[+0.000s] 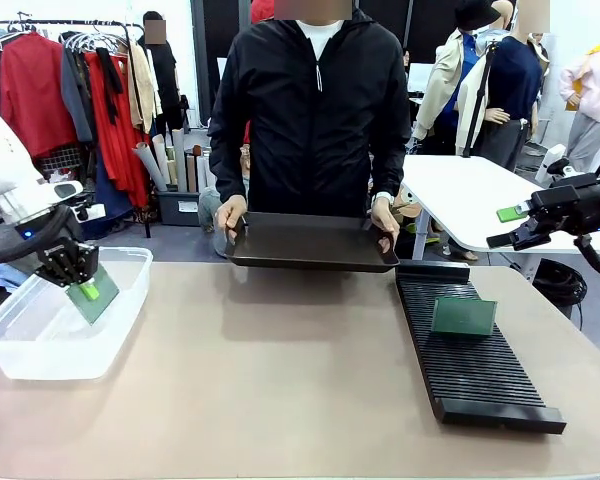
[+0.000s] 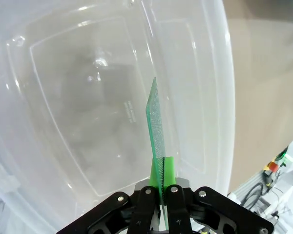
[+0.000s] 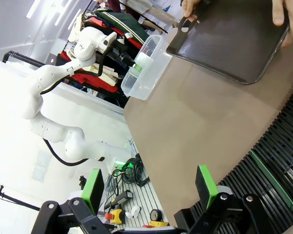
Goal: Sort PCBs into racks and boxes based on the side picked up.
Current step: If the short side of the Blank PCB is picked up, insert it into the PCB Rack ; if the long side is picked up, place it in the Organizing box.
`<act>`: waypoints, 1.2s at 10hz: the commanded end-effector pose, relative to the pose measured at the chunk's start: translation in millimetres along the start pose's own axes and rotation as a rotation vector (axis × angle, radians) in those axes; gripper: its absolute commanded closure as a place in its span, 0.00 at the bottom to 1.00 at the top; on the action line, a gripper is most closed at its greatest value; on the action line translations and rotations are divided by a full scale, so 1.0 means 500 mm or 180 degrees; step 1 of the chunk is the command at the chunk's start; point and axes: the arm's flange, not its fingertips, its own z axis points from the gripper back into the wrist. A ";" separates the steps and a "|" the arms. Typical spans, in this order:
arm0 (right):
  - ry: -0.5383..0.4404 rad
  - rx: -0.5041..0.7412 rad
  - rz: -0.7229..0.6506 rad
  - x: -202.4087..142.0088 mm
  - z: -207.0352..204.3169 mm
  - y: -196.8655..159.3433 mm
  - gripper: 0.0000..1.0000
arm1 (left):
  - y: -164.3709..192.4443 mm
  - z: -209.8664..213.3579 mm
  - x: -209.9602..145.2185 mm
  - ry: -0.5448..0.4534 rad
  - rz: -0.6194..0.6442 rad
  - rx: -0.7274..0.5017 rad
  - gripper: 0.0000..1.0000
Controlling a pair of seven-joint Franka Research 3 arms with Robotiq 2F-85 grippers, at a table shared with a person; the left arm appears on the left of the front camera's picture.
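Two circuit boards are in sight. The first circuit board (image 1: 94, 297) is pinched by its upper edge in the closed left gripper (image 1: 88, 291), which hangs over the clear plastic tub (image 1: 20, 365); in the left wrist view this board (image 2: 156, 126) rises edge-on from between the gripper's (image 2: 162, 185) green pads, above the tub's (image 2: 63, 97) bare bottom, and whether it touches the tub cannot be told. The second circuit board (image 1: 464, 316) stands tilted in the slots of the one long black rack (image 1: 480, 375), about midway along it; the right wrist view shows the same board (image 3: 269, 171) as a thin green strip on the rack (image 3: 288, 131). The tub sits at the left end of the surface (image 1: 280, 380), well apart from the rack, which lies on the right side. The right gripper (image 1: 515, 226) hovers above and to the right of the rack's far end, its jaws spread wide with nothing between them; its two green pads (image 3: 206, 185) stand far apart in its own wrist view. To the left of the rack's far end, a person's two hands (image 1: 230, 213) hold one dark flat tray (image 1: 310, 243) by its ends over the surface's far edge.
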 end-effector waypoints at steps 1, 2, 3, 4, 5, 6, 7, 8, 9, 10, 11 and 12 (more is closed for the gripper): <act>0.0003 0.0024 0.0006 0.001 0.000 0.004 0.00 | 0.015 -0.022 -0.006 -0.0128 -0.0047 -0.0087 1.00; 0.0003 0.0024 0.0006 0.001 0.000 0.004 0.00 | 0.024 -0.036 -0.007 -0.0112 -0.0054 -0.0119 1.00; 0.0003 0.0024 0.0006 0.001 0.000 0.004 0.00 | 0.035 -0.049 -0.008 -0.0100 -0.0050 -0.0151 1.00; 0.0003 0.0024 0.0006 0.001 0.000 0.004 0.00 | 0.045 -0.060 -0.010 -0.0108 -0.0061 -0.0196 1.00; 0.0003 0.0024 0.0006 0.001 0.000 0.004 0.00 | 0.054 -0.068 -0.009 -0.0121 -0.0066 -0.0231 1.00; 0.0003 0.0024 0.0006 0.001 0.000 0.004 0.00 | 0.063 -0.079 -0.008 -0.0147 -0.0057 -0.0272 1.00; 0.0003 0.0024 0.0006 0.001 0.000 0.004 0.00 | 0.071 -0.087 -0.008 -0.0175 -0.0055 -0.0312 1.00; 0.0003 0.0024 0.0006 0.001 0.000 0.004 0.00 | 0.077 -0.090 -0.007 -0.0200 -0.0040 -0.0327 0.93; 0.0003 0.0024 0.0006 0.001 0.000 0.004 0.00 | 0.081 -0.093 -0.005 -0.0207 -0.0033 -0.0365 0.77; 0.0003 0.0024 0.0006 0.001 0.000 0.004 0.00 | 0.088 -0.097 -0.004 -0.0197 0.0008 -0.0345 0.57; 0.0003 0.0024 0.0006 0.001 0.000 0.004 0.00 | 0.091 -0.095 -0.004 -0.0213 0.0038 -0.0283 0.37; 0.0003 0.0024 0.0006 0.001 0.000 0.004 0.00 | 0.089 -0.087 -0.005 -0.0211 0.0058 -0.0197 0.17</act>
